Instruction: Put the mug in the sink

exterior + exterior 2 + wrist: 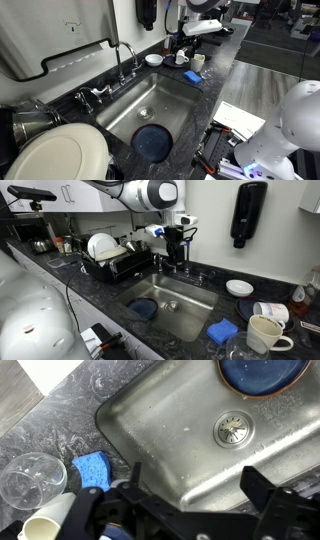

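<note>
mug (197,62) is seen in an exterior view on the counter past the far end of the sink (125,115). in an exterior view, the gripper (176,260) is held near the faucet (186,272), well apart from the mug (265,333), which stands upright, long axis vertical, mouth up. in the wrist view, the jaws are spread wide, nothing held; the mug (48,522) lies at the bottom left, near the sponge (95,468).

Mug (262,333) on counter (100,298) beside sponge (222,331), outside sink (190,292).
</note>
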`<state>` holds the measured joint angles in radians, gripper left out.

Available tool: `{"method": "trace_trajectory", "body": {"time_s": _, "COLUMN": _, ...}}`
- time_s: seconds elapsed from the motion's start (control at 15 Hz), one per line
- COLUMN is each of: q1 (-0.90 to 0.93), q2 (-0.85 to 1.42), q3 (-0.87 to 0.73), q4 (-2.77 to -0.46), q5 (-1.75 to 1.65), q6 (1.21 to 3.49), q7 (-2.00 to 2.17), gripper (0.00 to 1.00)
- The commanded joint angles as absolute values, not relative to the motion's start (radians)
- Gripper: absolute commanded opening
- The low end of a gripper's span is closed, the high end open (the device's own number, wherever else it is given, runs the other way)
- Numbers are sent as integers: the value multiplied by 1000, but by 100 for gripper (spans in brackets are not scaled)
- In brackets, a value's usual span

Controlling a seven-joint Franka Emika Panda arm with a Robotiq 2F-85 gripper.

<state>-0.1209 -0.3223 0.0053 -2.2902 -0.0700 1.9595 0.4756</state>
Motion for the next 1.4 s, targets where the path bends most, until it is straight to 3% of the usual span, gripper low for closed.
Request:
{"method": "trace_trajectory", "body": {"time_s": 0.0, "q1": -156, "q2": -219, "q3": -27, "q4": -2211, "q5": -74, "q6": 1989, "q7": 512, "gripper": 100}}
{"method": "trace_trajectory", "body": {"time_s": 0.87, "q1": -196, "q2": 74, "q3": -234, "q4": -1850, "q5": 2, "q6": 1687, "q7": -261, "gripper": 100}}
{"method": "trace_trajectory", "body": {"time_s": 1.07, "q1": -218, "q2": 80, "q3": -248, "q4": -1860, "q5": -115, "q6": 1855, "q7": -324, "gripper": 100}}
{"method": "trace_trajectory", "body": {"time_s": 1.33, "q1": -217, "q2": 62, "q3": -239, "q4": -1875, "q5": -73, "q6": 1798, "q7": -284, "gripper": 100}}
